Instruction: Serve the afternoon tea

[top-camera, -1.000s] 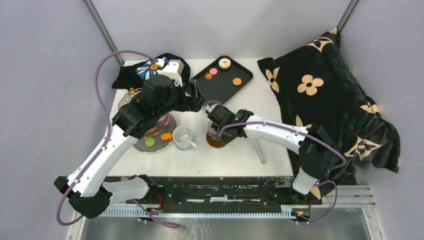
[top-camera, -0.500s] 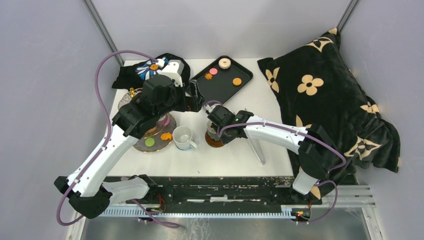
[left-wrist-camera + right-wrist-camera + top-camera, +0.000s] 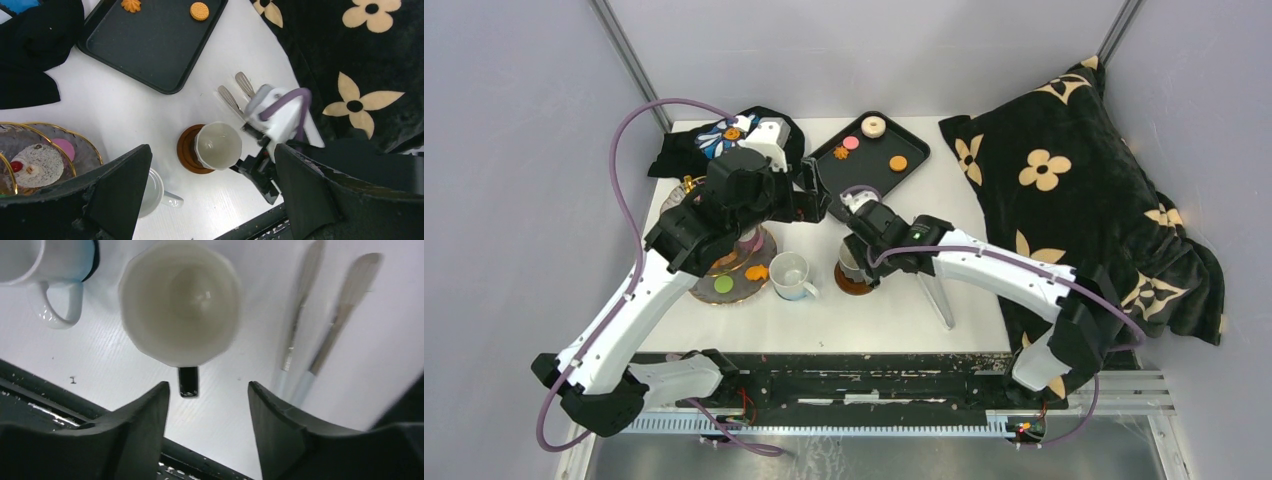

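The dark cup (image 3: 851,268), pale inside, stands on a brown saucer (image 3: 186,150) at the table's middle; it also shows in the right wrist view (image 3: 180,322) with its dark handle (image 3: 188,381). My right gripper (image 3: 864,245) hovers above it, open and empty (image 3: 207,405). The white mug (image 3: 789,275) stands just left of it. The glass stand (image 3: 742,290) holds a green pastry (image 3: 723,284) and an orange pastry (image 3: 755,272). My left gripper (image 3: 814,205) is open and empty (image 3: 210,200), high between stand and tray.
A black tray (image 3: 864,175) at the back holds several pastries, among them a ring doughnut (image 3: 873,125). A pair of tongs lies right of the cup. The black flower cloth (image 3: 686,150) lies back left, the tan-flower blanket (image 3: 1064,180) at right.
My right gripper has lifted and drawn back from the cup, and its elbow has swung right. The cup stays on its saucer. The left arm has barely moved.
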Robot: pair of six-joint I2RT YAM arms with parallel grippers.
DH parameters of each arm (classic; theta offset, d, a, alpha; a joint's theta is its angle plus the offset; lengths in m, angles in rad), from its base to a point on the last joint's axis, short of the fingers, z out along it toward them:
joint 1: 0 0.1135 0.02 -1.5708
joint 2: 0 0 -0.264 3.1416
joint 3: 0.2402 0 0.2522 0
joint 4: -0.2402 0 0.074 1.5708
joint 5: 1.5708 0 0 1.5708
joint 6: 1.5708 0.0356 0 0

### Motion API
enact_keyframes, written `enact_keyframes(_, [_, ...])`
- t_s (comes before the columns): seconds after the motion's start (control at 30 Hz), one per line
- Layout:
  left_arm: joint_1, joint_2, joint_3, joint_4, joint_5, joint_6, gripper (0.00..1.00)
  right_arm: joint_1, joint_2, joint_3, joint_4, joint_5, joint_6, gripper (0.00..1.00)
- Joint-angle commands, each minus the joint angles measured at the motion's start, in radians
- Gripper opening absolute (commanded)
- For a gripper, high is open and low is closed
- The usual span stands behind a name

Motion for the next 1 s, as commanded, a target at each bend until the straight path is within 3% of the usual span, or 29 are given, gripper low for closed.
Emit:
enact_keyframes(0.0, [0.002, 0.011, 0.083, -0.028, -0.049, 0.006, 0.99, 0.001, -0.115, 0.12, -0.093, 0.249, -0.015, 0.68])
enact_keyframes(0.1, [0.0, -0.001, 0.116, -0.047, -0.13, 0.004, 0.99, -0.023, -0.146, 0.191, -0.195, 0.536, -0.006, 0.84])
enact_keyframes(0.17, [0.002, -0.021, 0.117, -0.035, -0.16, 0.02, 0.99, -0.066, -0.161, 0.236, -0.257, 0.647, 0.008, 0.96])
enact_keyframes(0.23, [0.001, -0.044, 0.105, -0.014, -0.166, 0.038, 0.99, -0.135, -0.172, 0.283, -0.32, 0.702, 0.03, 1.0])
enact_keyframes(0.43, [0.003, -0.086, 0.025, 0.038, -0.185, 0.05, 0.99, -0.352, -0.247, 0.339, -0.415, 0.761, 0.128, 1.0])
enact_keyframes(0.97, [0.002, -0.064, -0.026, 0.065, -0.205, 0.041, 0.99, -0.37, -0.36, 0.303, -0.383, 0.815, 0.14, 1.0])
